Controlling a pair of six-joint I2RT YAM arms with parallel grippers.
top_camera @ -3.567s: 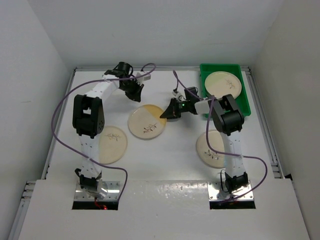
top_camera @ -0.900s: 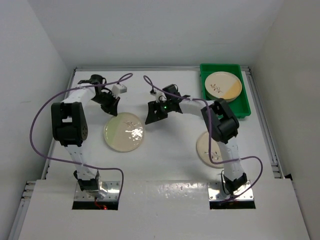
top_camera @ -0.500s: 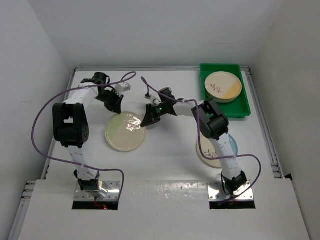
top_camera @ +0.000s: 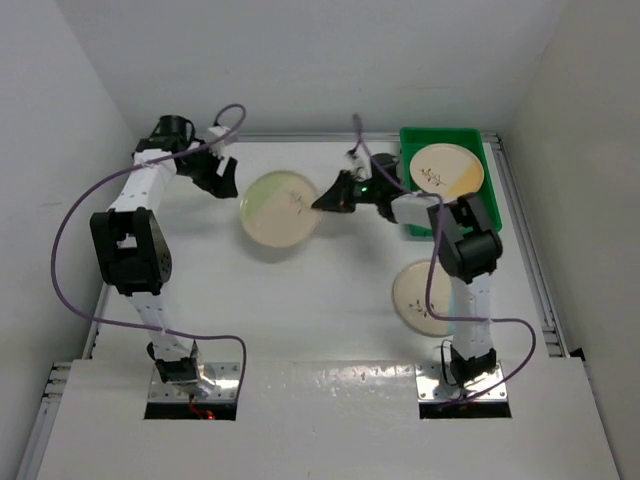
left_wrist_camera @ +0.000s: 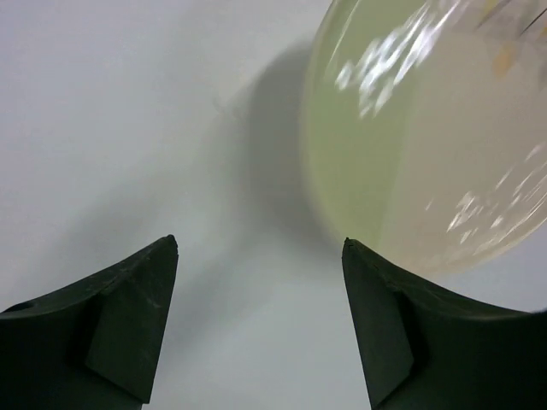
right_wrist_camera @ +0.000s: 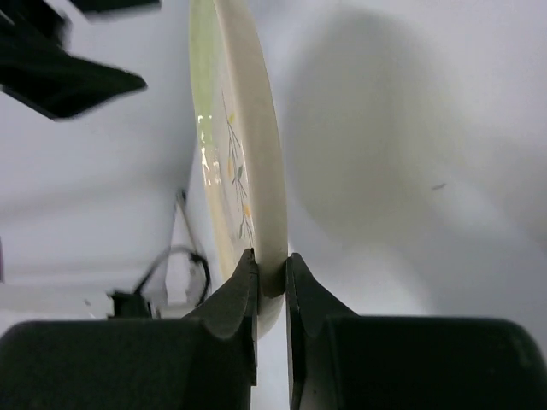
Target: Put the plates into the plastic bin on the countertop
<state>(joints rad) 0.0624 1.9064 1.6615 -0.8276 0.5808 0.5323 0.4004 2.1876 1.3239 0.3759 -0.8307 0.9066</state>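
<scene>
My right gripper (top_camera: 328,200) (right_wrist_camera: 271,259) is shut on the rim of a cream plate with a green segment (top_camera: 281,207) (right_wrist_camera: 242,162), holding it lifted above the countertop (top_camera: 330,290); the same plate (left_wrist_camera: 427,137) shows blurred in the left wrist view. My left gripper (top_camera: 224,180) (left_wrist_camera: 260,246) stands open just left of that plate, with nothing between its fingers. The green plastic bin (top_camera: 488,205) at the back right holds a plate with an orange segment (top_camera: 446,171). Another plate (top_camera: 424,297) lies flat beside the right arm.
Purple cables loop from both arms over the left and right sides of the countertop. White walls close in the space on three sides. A thin metal rim (top_camera: 530,270) edges the right side.
The right gripper has lifted the green-segment plate and carried it back and to the right. The left gripper opened, let go of the plate and drew back to the left.
</scene>
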